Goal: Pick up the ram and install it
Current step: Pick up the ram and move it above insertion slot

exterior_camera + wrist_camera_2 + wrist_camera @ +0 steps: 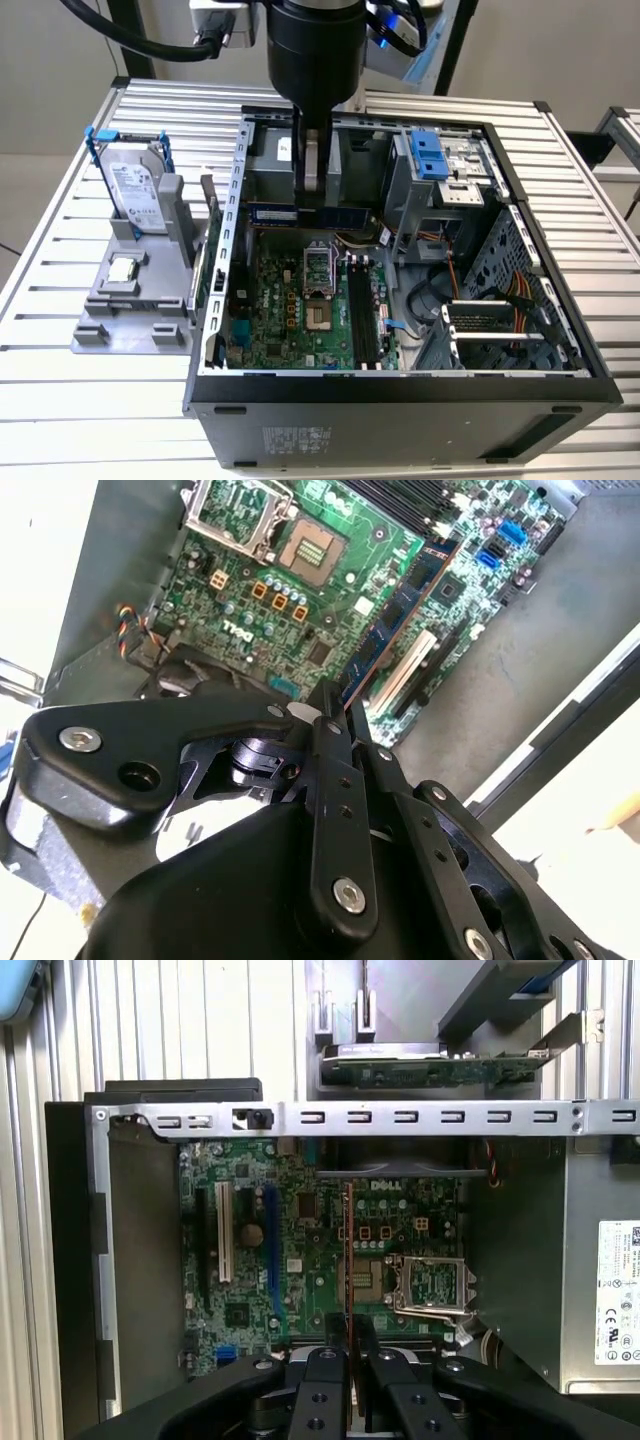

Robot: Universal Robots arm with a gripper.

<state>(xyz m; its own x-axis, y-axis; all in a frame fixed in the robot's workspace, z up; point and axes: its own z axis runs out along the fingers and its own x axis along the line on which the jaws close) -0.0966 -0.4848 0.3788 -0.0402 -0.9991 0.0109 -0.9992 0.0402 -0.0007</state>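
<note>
Slatted aluminium table, plain beige wall behind, soft even light

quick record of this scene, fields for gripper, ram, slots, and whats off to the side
gripper: shut on the ram, over the open computer case
ram: held level on edge above the motherboard, not seated
memory slots: black, look empty
hard drive: upright on the grey fixture, the exterior view's left of the case
processor chip: flat on that fixture

Open computer case, hard drive alongside
</note>
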